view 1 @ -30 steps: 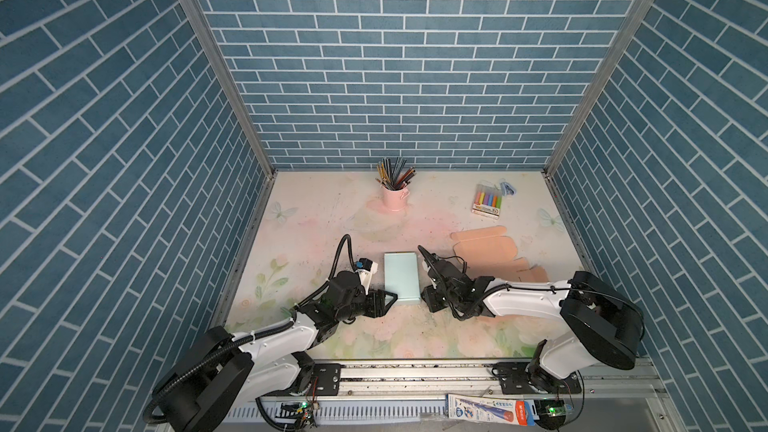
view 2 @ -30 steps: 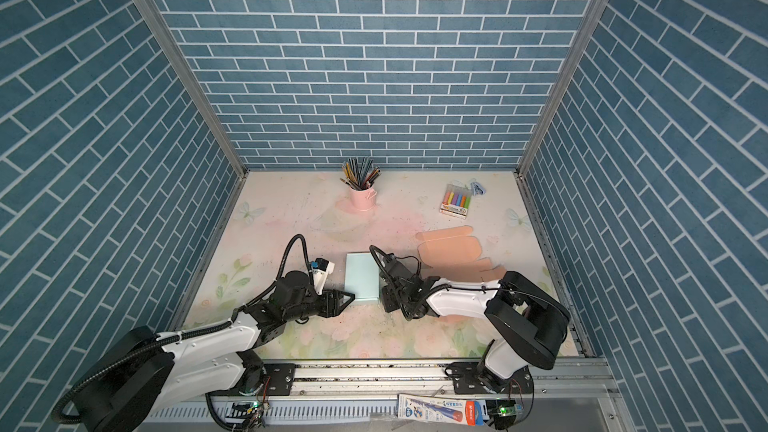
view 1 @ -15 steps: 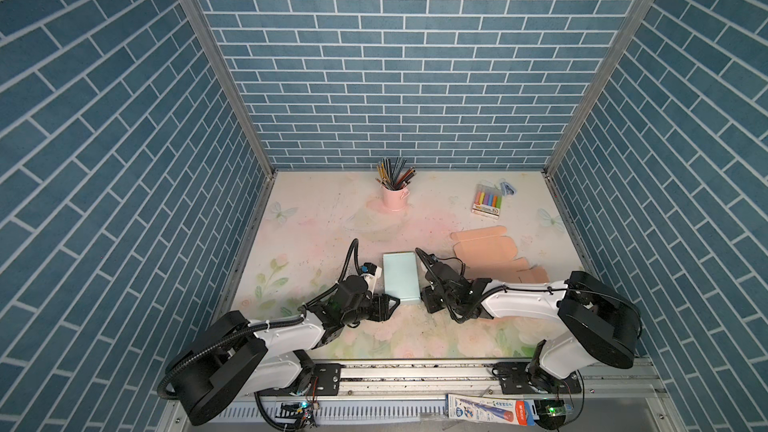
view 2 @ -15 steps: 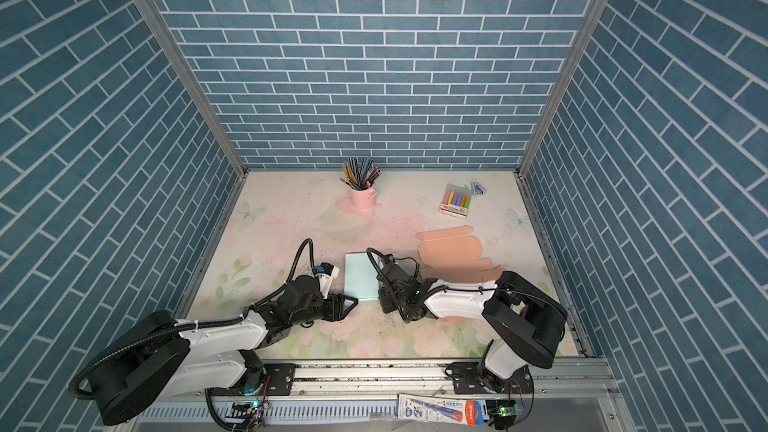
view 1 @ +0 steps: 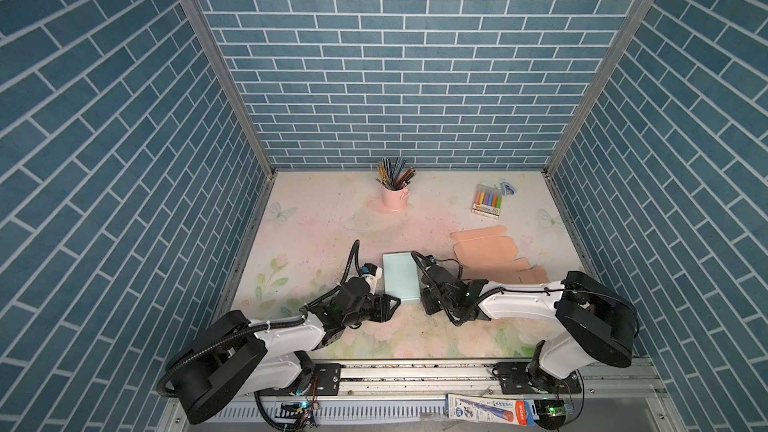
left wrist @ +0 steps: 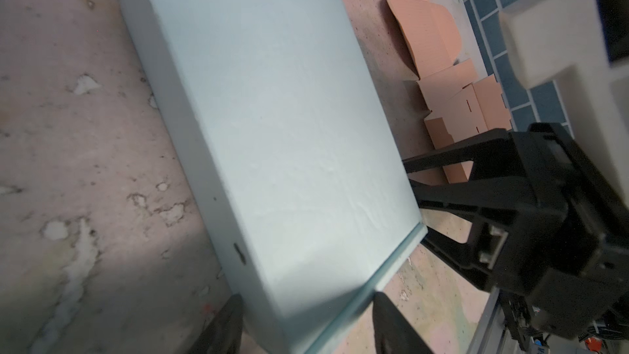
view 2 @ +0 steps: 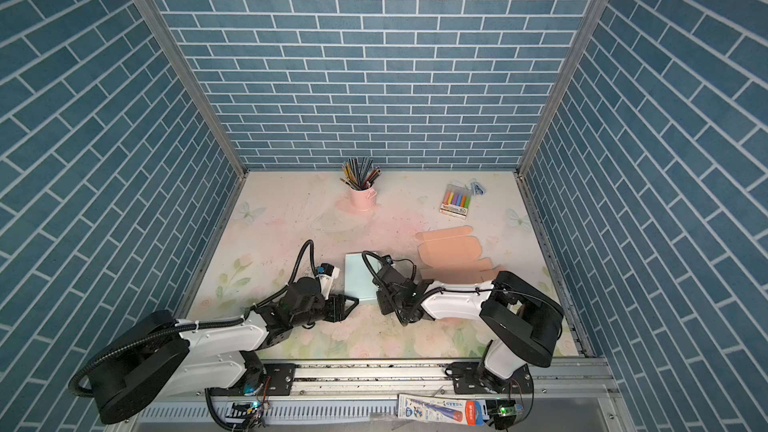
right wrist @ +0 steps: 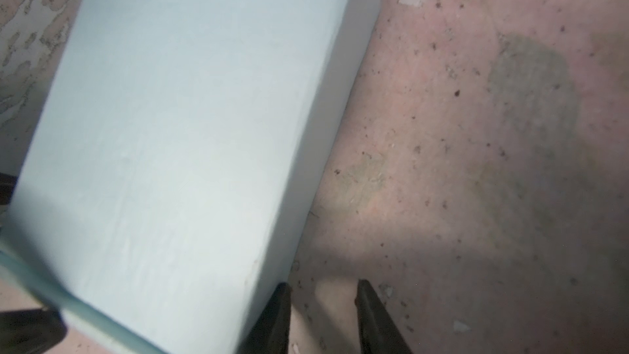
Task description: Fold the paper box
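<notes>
Item 1, pale blue box (left wrist: 272, 131): near corner cut off in the left wrist view, between the fingers of the left gripper (left wrist: 306, 296); contact cannot be told. Right wrist view: both ends run out of frame, surface blurred.
Item 2, peach flat cardboard (view 1: 484, 249): near part hidden behind the right arm (view 1: 519, 315), toward the right edge of the tabletop (view 1: 324, 218).
Item 3, marker pack (view 1: 487, 200), back right corner: label too small to read.
Item 4, small blue object (view 1: 508, 189) behind it: too small to identify.
</notes>
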`<act>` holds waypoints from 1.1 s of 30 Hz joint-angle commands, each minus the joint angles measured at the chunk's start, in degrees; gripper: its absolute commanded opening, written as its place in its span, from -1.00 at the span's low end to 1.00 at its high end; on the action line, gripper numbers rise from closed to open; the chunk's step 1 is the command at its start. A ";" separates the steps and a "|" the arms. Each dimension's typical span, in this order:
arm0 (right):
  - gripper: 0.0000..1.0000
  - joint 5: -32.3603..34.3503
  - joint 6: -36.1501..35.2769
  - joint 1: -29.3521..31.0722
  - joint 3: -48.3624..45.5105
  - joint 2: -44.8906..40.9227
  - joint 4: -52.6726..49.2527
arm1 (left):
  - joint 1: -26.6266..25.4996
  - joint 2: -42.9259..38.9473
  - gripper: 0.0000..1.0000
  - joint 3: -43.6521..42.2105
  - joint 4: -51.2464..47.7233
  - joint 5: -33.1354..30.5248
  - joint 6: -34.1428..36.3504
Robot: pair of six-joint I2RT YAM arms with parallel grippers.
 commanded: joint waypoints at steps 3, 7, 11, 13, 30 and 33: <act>-0.30 -8.89 0.76 3.33 2.07 0.39 4.91 | -1.53 1.37 0.19 0.34 6.79 3.45 -0.97; -0.29 -9.21 -1.08 4.30 1.48 -0.74 5.57 | -0.72 1.03 0.19 -0.36 6.28 2.59 -0.64; -0.28 -8.50 -2.45 4.60 0.33 -1.49 4.71 | 3.04 -1.12 0.22 -1.68 3.76 2.58 0.46; -0.27 -8.44 -3.00 4.59 0.07 -1.83 4.01 | 5.33 -2.82 0.26 -2.30 1.76 2.93 1.43; 0.27 -10.48 -14.95 -4.36 3.49 -10.62 -2.47 | 7.72 -18.19 0.62 -1.79 -16.90 0.87 4.61; 0.39 -14.97 -17.68 -8.90 6.40 -8.44 -1.66 | 4.94 -19.86 0.64 -1.73 -17.99 -0.01 3.66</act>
